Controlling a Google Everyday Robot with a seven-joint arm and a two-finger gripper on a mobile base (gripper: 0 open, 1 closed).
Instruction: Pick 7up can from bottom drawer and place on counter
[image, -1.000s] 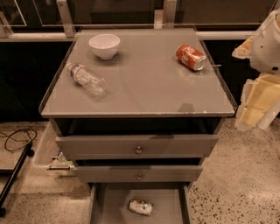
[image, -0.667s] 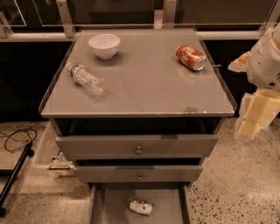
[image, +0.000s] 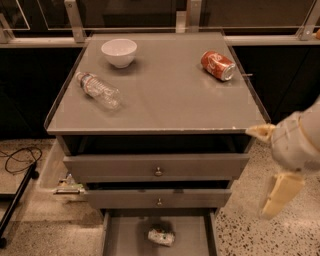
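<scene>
Bottom drawer (image: 122, 235) is standing pulled open below the bench's (image: 175, 102) front edge. The 7up can (image: 161, 236) is lying on its side on the drawer floor, about mid-width.

The claw (image: 275, 167) is hanging off the bench's front right corner, outside the cabinet, above the floor and well apart from the 7up can. It is open; it is grasping nothing visible.

On the bench:
- A white bowl (image: 119, 52) is sitting near the back left corner.
- A plastic bottle (image: 98, 91) is lying by the left edge.
- An orange-red can (image: 218, 65) is lying near the back right corner.
</scene>
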